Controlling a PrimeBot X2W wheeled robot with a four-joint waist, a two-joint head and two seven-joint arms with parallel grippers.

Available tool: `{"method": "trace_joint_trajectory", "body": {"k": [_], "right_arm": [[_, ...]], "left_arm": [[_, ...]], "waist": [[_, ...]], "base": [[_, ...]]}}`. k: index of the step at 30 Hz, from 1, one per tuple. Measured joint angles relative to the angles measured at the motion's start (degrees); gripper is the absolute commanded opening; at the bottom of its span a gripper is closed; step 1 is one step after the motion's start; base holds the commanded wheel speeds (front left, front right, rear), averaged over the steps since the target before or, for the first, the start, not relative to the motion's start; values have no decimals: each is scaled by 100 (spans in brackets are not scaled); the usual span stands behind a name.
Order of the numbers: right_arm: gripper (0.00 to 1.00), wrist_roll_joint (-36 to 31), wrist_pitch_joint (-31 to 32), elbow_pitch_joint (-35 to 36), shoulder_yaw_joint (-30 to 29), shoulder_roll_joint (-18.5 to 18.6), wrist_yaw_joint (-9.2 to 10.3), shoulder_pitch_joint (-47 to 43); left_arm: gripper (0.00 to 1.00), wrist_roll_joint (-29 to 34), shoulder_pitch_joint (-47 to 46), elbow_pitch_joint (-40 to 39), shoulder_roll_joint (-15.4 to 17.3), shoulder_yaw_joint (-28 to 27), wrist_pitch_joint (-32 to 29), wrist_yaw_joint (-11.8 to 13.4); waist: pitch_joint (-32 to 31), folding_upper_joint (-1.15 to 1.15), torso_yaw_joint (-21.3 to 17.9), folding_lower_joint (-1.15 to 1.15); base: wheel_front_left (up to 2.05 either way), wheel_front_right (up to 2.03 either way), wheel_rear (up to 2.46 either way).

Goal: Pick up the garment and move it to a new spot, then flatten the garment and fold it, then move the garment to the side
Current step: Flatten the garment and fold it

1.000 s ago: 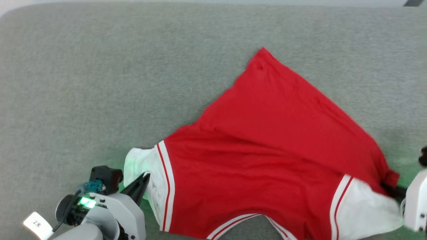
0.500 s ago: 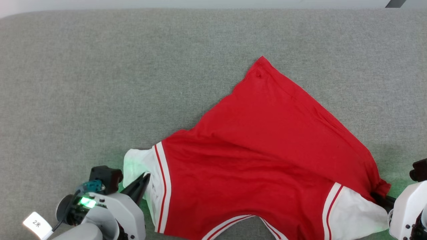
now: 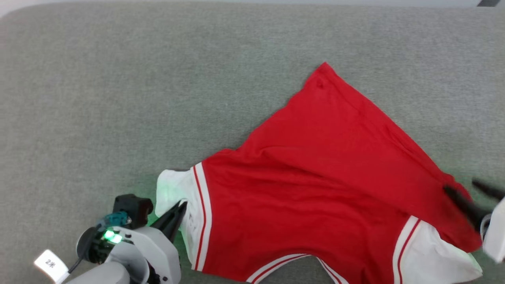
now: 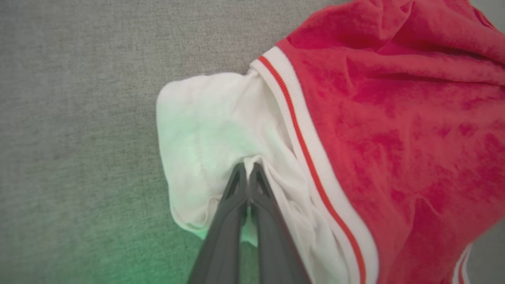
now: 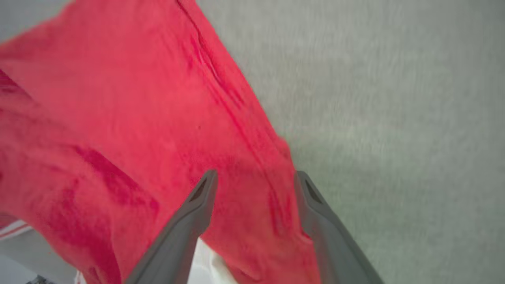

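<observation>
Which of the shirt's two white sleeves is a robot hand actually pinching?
The sleeve on the robot's left: the left hand is shut on its white cloth. The other sleeve lies free; the right hand is open over the red cloth beside it.

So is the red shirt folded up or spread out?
Spread out, not folded: the garment lies open and wrinkled across the grey surface.

A red jersey shirt with white sleeves and red-and-white striped trim lies spread, slightly wrinkled, plain side up.
</observation>
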State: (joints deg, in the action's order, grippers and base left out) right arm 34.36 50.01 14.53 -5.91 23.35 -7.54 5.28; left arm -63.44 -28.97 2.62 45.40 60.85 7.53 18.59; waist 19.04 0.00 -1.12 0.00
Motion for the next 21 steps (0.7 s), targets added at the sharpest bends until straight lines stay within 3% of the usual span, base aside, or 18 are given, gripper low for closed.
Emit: {"method": "trace_joint_trajectory", "body": {"k": [4, 7, 14, 21], "right_arm": [[100, -235, -289, 241, 140, 29, 1, 783], [100, -389, -736, 8, 581, 182, 1, 1521], [100, -457, -1689, -1764, 1951, 511, 1, 3284], [100, -1, -1560, -3734, 3318, 589, 0, 4686]], "left_arm": [[0, 47, -55, 29, -119, 35, -1, -45], [0, 79, -138, 90, -229, 67, -2, -97], [0, 205, -365, 300, -605, 194, -21, -291], [0, 298, -591, 584, -1010, 301, -10, -524]], "waist": [[38, 0, 149, 0], [73, 0, 285, 0], [177, 0, 678, 0], [324, 0, 1144, 0]], "base": [[0, 0, 0], [0, 0, 0], [0, 0, 0], [0, 0, 0]]}}
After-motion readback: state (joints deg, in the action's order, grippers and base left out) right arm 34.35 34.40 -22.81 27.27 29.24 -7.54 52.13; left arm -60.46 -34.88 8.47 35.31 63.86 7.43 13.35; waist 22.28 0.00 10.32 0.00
